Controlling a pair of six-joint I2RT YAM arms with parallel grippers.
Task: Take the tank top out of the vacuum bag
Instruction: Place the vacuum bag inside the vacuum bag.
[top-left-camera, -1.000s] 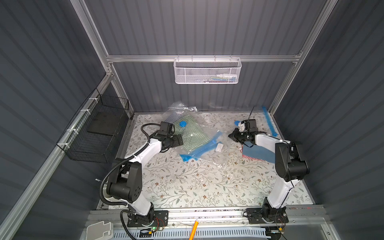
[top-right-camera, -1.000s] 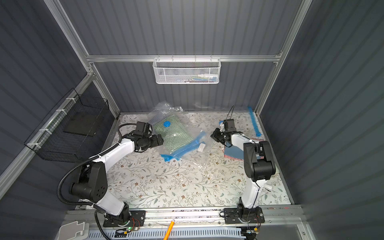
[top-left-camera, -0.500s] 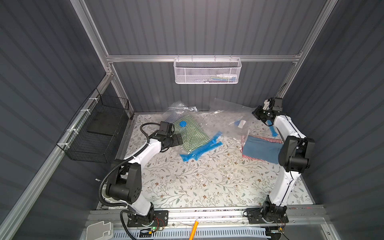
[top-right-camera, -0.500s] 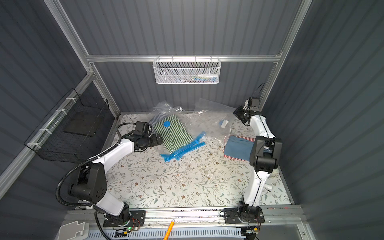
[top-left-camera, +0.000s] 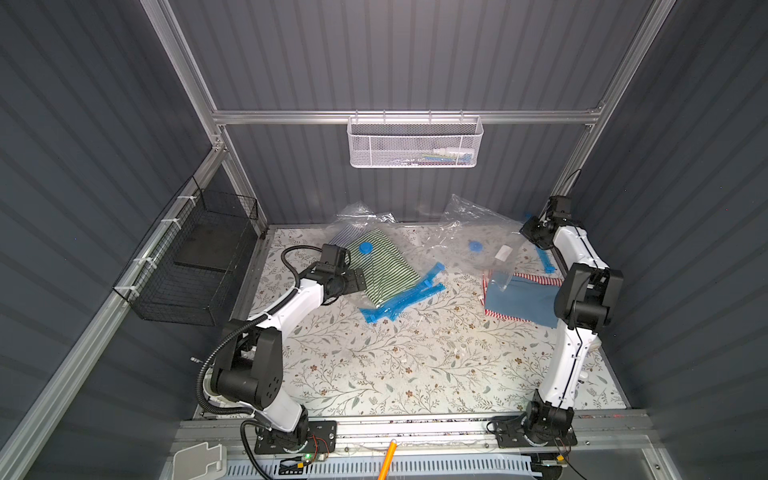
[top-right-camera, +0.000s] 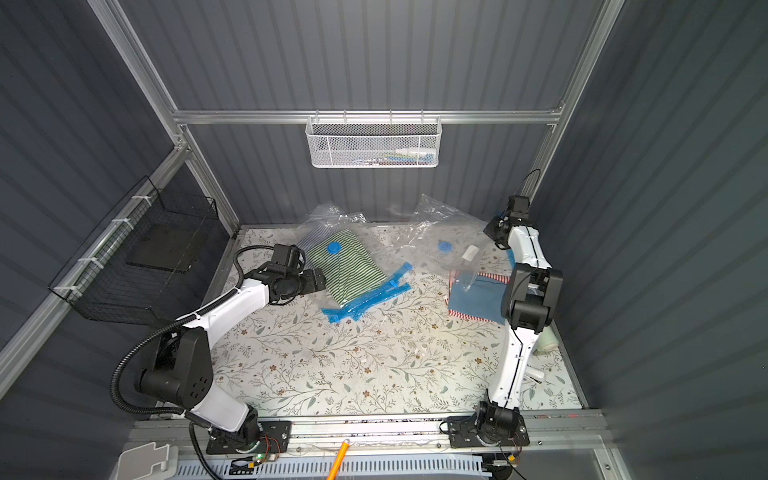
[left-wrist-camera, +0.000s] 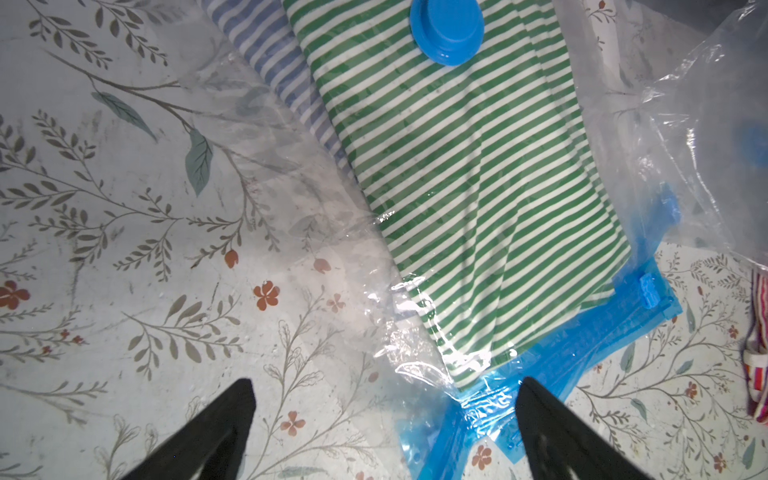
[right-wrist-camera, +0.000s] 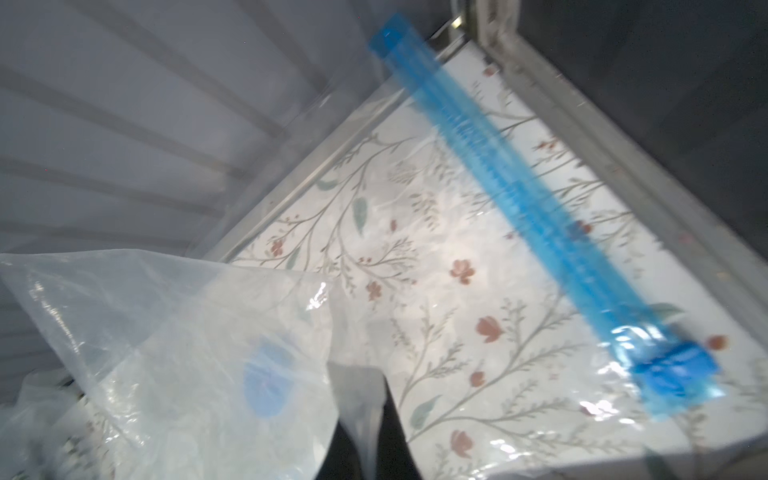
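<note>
Tank top (top-left-camera: 521, 300) is out of the bag, we see. It lies flat on the bench (top-left-camera: 374, 365), close to the right edge and about halfway back. It is blue with a red and white striped rim. Its long side runs left to right across the bench. One short end points at the right edge, where the right arm (top-left-camera: 582, 291) hides it. A loose corner of the vacuum bag (top-left-camera: 478, 226) lies on its far left corner.

The vacuum bag is clear, and we can see the bench's flowers through it. It has a round blue cap (top-left-camera: 475, 246) and a white tag (top-left-camera: 503, 252). It sits in the far right corner of the bench. Its blue zip strip (right-wrist-camera: 519, 187) runs along the right edge. The right gripper (right-wrist-camera: 359, 374) is pinched tight on the clear plastic and holds that side up.

The left gripper (left-wrist-camera: 384, 386) has its fingers spread wide. It hangs over the zip corner of a second bag (top-left-camera: 380, 266) near the far left of the bench. We cannot tell if it touches. That bag holds green striped cloth (left-wrist-camera: 457, 187).
</note>
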